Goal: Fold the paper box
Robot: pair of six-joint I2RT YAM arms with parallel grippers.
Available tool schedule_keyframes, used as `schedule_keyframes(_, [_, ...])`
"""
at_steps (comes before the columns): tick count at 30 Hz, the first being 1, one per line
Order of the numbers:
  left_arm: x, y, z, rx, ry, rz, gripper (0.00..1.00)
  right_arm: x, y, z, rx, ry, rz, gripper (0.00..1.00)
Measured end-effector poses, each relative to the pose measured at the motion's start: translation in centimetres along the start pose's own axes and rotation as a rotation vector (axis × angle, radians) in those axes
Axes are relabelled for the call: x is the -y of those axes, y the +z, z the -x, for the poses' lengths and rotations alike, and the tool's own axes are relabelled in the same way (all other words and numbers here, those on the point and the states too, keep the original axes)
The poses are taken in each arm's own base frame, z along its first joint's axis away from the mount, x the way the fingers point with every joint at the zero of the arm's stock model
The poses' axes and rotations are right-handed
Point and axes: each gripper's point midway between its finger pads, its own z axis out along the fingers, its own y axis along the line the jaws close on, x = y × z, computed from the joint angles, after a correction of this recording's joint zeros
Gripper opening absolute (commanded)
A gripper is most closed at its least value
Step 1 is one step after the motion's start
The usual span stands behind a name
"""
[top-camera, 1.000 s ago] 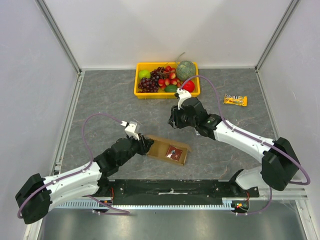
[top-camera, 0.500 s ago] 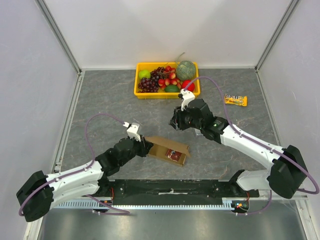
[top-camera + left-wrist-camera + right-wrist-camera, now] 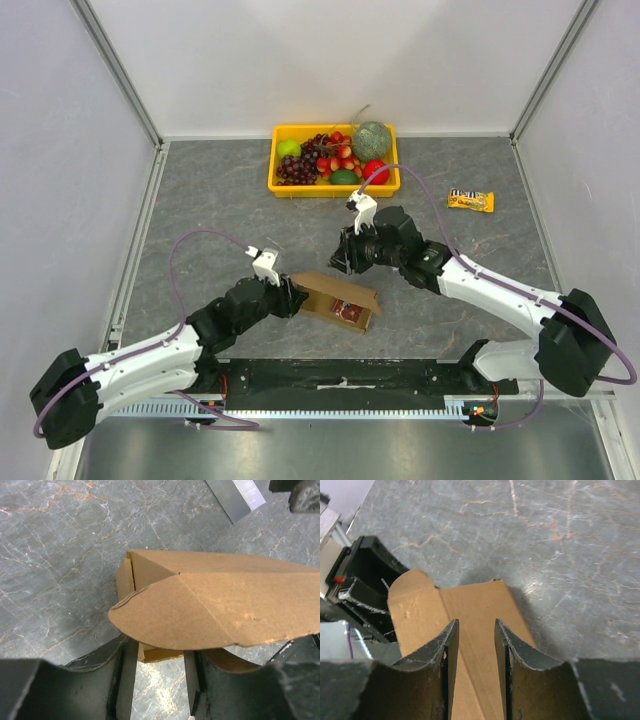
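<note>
The brown paper box (image 3: 335, 297) lies on the table near the front middle, partly open, with a red item (image 3: 350, 310) inside. My left gripper (image 3: 291, 296) is at the box's left end. In the left wrist view the box (image 3: 215, 605) fills the middle and right. Its rounded flap hangs over my left gripper (image 3: 159, 652), which is open, its fingertips hidden under the flap. My right gripper (image 3: 343, 256) hovers just behind the box. In the right wrist view it (image 3: 475, 622) is open and empty above the box's flat panel (image 3: 470, 610).
A yellow tray (image 3: 275, 186) of fruit stands at the back middle. A yellow snack packet (image 3: 470, 200) lies at the right. The left arm's black gripper body (image 3: 365, 580) shows beyond the box in the right wrist view.
My right gripper has moved left and closer to the box. My left gripper has edged towards the box's left end, and the box's lid side has risen a little.
</note>
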Motion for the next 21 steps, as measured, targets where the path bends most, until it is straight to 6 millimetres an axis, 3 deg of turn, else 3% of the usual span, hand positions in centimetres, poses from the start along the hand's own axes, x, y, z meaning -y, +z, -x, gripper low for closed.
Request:
schedule_keyframes(12, [0.9,-2.3,-1.8,-0.133,-0.037,-0.044,0.54,-3.3,0.6,-1.5,-0.032,-0.042,0.128,0.40])
schedule_keyframes(17, [2.8,-3.9,-2.6,-0.216,-0.070,-0.138,0.46,-3.6,1.1,-2.0,-0.046,-0.049,0.136,0.40])
schedule_keyframes(21, [6.2,-6.1,-1.8,-0.254,-0.081,-0.309,0.34,-3.8,1.4,-2.6,-0.062,-0.054,0.140,0.39])
